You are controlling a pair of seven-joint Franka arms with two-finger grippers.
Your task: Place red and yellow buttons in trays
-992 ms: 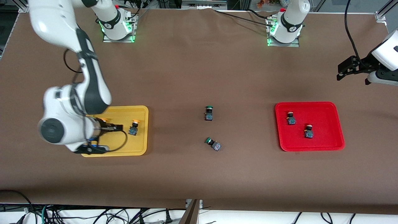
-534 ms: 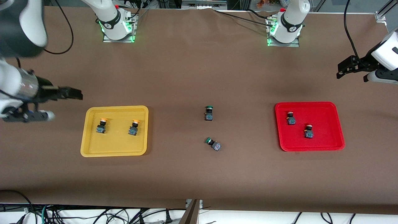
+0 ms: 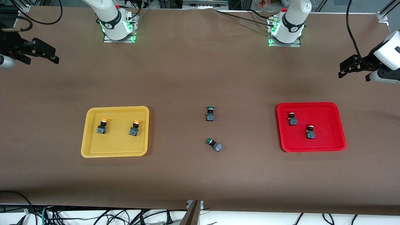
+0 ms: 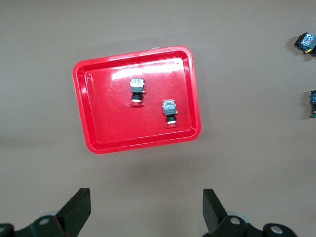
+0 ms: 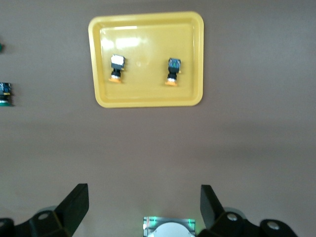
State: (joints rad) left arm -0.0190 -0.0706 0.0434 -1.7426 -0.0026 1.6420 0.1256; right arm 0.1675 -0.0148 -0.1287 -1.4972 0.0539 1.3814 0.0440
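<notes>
Biggest change vs a sec ago: the right gripper [image 3: 42, 53] was down over the yellow tray [image 3: 93, 153], now it's pulled right up and out to the right arm's end of the table, hanging over bare cloth, well apart from the tray. Left gripper [image 3: 351, 67] hasn't budged, waiting over the left arm's end of the table, farther from the front cam than the red tray [image 3: 312, 148].

Wrist cams add the jaw state: right wrist view shows both fingers [image 5: 74, 202] spread wide w/ nothing between, left wrist view same deal, fingers [image 4: 79, 205] wide apart and empty. Front cam can't really show that.

Near to far on the table: tipped-over green button [image 3: 214, 144] nearest the front cam, btwn the two trays. Then the trays. Yellow tray holds 2 yellow-orange buttons, one [image 3: 102, 125] toward the right arm's end, the other [image 3: 134, 127] nearer the table's middle, both on their sides, apart. Red tray holds 2 red buttons [image 3: 292, 118] and [image 3: 310, 131], not touching. Second green button [image 3: 210, 113] lies on its side a bit farther back.
</notes>
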